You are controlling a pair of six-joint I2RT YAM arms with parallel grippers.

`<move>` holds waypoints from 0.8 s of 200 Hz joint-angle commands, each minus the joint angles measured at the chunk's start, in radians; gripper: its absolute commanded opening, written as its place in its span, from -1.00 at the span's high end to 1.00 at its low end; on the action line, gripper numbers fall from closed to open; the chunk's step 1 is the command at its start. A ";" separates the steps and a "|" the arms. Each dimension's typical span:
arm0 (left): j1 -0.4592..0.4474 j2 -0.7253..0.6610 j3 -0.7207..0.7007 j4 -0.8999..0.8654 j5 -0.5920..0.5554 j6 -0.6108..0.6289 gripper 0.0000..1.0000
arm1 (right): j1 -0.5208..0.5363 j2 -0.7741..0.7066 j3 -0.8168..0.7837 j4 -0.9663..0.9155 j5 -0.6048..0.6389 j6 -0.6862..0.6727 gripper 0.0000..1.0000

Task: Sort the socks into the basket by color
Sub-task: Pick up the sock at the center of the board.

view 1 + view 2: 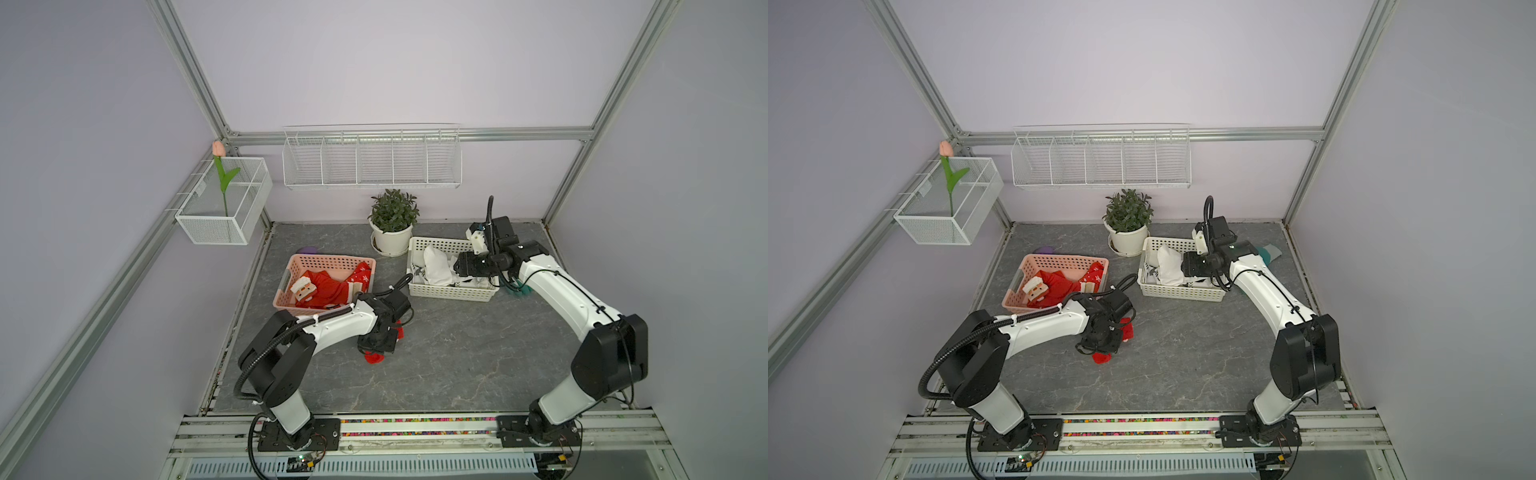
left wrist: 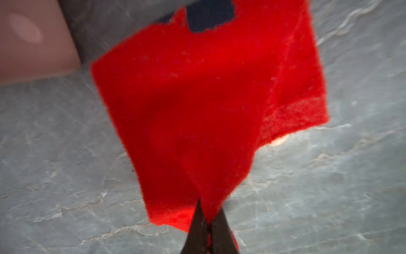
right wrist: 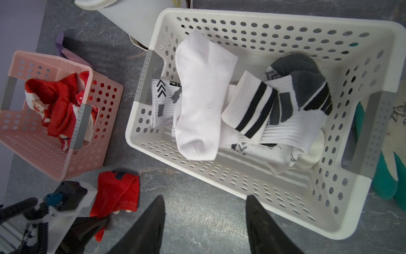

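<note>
A red sock (image 2: 208, 99) lies on the grey table beside the pink basket (image 1: 324, 259). My left gripper (image 2: 207, 220) is shut on a fold near its middle. In both top views the arm covers most of this sock (image 1: 374, 357) (image 1: 1101, 357). Other red socks (image 1: 328, 286) lie in the pink basket. White socks (image 3: 202, 99) and black-striped ones (image 3: 252, 105) fill the white basket (image 3: 263, 19). My right gripper (image 3: 205, 198) is open and holds nothing. It hangs over the near rim of the white basket (image 1: 449, 293).
A potted plant (image 1: 392, 224) stands behind, between the two baskets. A teal-and-white glove (image 3: 384, 182) lies beside the white basket on its right. Something purple (image 1: 308, 250) sits behind the pink basket. A wire shelf (image 1: 372, 160) and a wire box with a tulip (image 1: 224, 199) hang on the walls.
</note>
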 commanded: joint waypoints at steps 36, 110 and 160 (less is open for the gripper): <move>-0.005 -0.150 0.171 -0.145 -0.043 -0.006 1.00 | -0.004 -0.019 -0.006 0.016 -0.005 0.008 -0.21; -0.004 -0.136 0.330 -0.244 -0.134 0.040 1.00 | -0.003 -0.011 0.000 0.015 -0.017 0.009 -0.21; -0.002 -0.102 0.403 -0.266 -0.178 0.046 1.00 | -0.003 -0.010 0.000 0.012 -0.017 0.007 -0.21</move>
